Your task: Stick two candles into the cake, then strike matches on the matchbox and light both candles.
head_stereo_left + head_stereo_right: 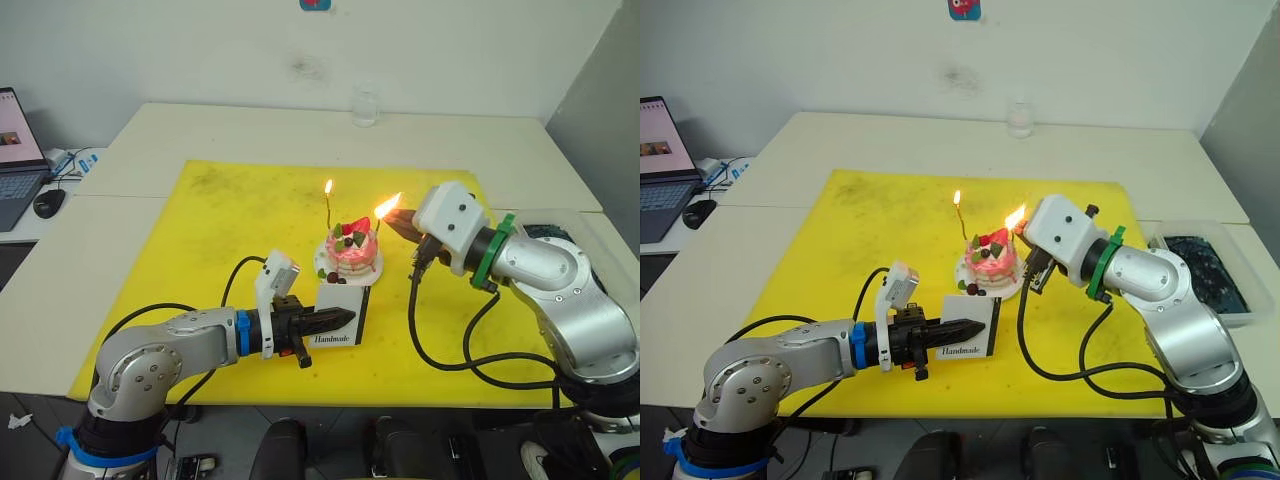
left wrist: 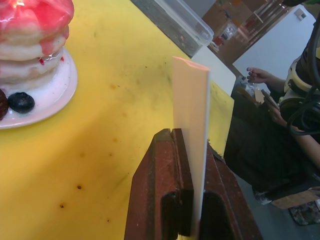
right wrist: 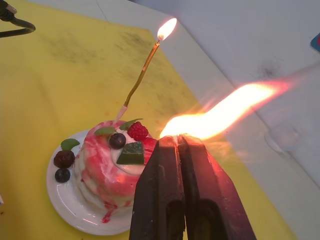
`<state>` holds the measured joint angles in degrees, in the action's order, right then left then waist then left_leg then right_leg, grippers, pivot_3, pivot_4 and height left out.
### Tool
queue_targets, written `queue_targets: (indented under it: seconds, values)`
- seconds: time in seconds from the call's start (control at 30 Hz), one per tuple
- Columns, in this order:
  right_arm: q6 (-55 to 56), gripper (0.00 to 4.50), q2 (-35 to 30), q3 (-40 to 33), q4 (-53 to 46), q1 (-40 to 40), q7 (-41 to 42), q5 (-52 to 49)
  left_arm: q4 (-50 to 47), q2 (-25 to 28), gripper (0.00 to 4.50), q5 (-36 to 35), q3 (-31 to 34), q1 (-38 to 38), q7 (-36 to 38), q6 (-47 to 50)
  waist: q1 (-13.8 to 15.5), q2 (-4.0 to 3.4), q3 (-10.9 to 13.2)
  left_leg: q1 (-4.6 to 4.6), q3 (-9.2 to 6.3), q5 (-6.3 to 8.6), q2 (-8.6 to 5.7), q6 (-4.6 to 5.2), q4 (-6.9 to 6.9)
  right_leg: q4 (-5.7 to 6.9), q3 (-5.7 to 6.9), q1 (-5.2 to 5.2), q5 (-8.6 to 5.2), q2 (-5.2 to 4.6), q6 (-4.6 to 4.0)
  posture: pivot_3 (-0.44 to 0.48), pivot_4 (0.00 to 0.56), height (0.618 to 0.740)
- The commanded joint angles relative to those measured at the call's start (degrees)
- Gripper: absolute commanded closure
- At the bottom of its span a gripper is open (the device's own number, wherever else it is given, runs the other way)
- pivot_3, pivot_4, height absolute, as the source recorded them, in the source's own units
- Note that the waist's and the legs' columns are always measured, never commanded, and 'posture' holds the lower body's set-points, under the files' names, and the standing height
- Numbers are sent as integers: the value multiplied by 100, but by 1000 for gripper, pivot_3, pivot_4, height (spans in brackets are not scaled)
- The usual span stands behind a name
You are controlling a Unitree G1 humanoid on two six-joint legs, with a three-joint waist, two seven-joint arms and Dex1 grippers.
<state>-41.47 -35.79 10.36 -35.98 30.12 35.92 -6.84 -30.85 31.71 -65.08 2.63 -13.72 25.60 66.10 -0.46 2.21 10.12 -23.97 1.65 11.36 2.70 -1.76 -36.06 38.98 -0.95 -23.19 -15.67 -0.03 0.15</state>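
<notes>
A white table (image 1: 130, 160) carries a yellow mat (image 1: 240, 210), and at the mat's centre stands the pink cake (image 1: 352, 254) on its small white plate (image 1: 325, 268), berries and a strawberry on top.

At about 7 o'clock from the cake, the left gripper (image 1: 335, 320) is clenched on the matchbox (image 1: 343, 315), holding the white box upright on its edge just in front of the plate; the left wrist view shows the thin white edge pinched between the dark fingers (image 2: 155, 200).

At about 3 o'clock from the cake, the right gripper (image 1: 400, 226) hangs just beside the cake's top, jaws pressed together on a burning match (image 3: 172, 134) whose stick is hidden behind a large flame streaming from the fingertips.

One candle (image 1: 330, 218), at the cake's 11 o'clock side, stands upright in the cake with a small flame (image 1: 327, 186) at its tip. The second candle (image 1: 377, 225) is largely lost in the match's glare at the 2 o'clock side.

Judged from this, both candles appear planted, one is lit, and the second is being lit or about to catch; whether its wick has taken cannot be told. What seems left is confirming that flame and disposing of the match.
</notes>
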Motion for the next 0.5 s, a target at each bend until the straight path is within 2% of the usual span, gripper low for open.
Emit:
queue_targets:
  seconds: [0.03,0.5]
  values:
    - [188,4452,3,-25,-43,75,-78,107,-71,-34,4500,-83,-28,-111,-15,-65,0,0,0,0,0,0,0,0,0,0,-1,0,0,0,0,0,150,740]
    - [395,4452,38,46,46,-131,-125,242,-92,-26,4500,-66,-68,-118,2,-88,0,0,0,0,1,0,0,0,0,0,-1,0,0,0,0,0,150,740]
